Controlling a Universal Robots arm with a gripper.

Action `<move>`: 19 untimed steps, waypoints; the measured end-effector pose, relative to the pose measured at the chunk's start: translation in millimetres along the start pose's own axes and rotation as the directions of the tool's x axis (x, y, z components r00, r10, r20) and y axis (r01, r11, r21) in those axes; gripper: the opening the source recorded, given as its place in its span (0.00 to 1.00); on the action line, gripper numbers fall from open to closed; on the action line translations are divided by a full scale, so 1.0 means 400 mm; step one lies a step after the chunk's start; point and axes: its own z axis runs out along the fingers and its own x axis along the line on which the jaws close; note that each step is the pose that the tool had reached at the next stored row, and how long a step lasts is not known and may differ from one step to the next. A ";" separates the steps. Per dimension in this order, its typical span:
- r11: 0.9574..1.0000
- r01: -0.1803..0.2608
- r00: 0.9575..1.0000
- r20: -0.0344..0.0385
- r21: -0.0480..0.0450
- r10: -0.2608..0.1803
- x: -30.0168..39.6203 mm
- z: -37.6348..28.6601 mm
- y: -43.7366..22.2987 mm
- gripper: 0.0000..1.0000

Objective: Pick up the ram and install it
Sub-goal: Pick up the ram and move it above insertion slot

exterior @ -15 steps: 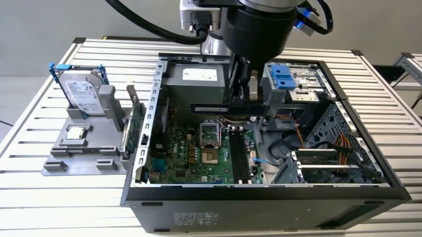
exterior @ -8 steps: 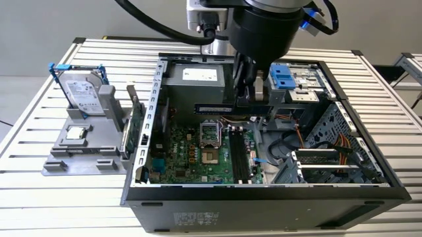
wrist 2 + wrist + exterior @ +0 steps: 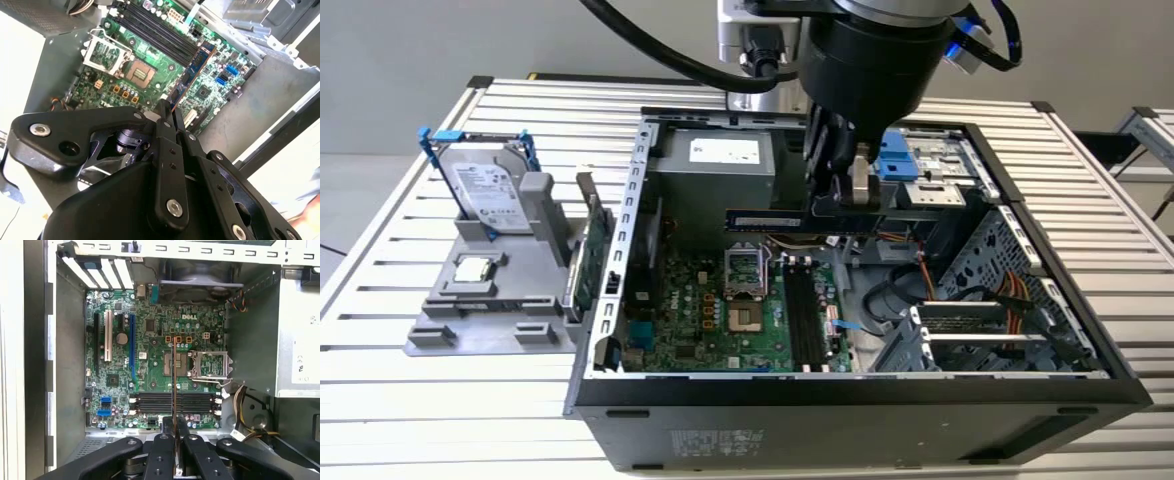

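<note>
One ram point(image 3: 767, 221) pinched in the gripper point(image 3: 845, 212) above the motherboard point(image 3: 687, 310), crosswise to the memory slots point(image 3: 803, 318), liable to jam if lowered unaligned.

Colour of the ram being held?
The ram is dark blue with dark chips; the second wrist view shows it best.
</note>
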 end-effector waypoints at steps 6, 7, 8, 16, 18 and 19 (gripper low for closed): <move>1.000 0.000 1.000 0.000 0.000 0.000 0.000 0.000 -0.022 0.00; 1.000 0.000 1.000 0.000 0.000 0.000 0.000 0.000 -0.026 0.00; 1.000 0.000 1.000 0.000 0.000 0.000 0.000 -0.001 -0.030 0.00; 1.000 0.000 1.000 0.000 0.000 0.000 0.000 -0.001 -0.061 0.00; 1.000 0.000 1.000 0.000 0.000 0.000 0.000 -0.001 -0.069 0.00; 1.000 0.000 1.000 0.000 0.000 0.000 0.000 -0.001 -0.073 0.00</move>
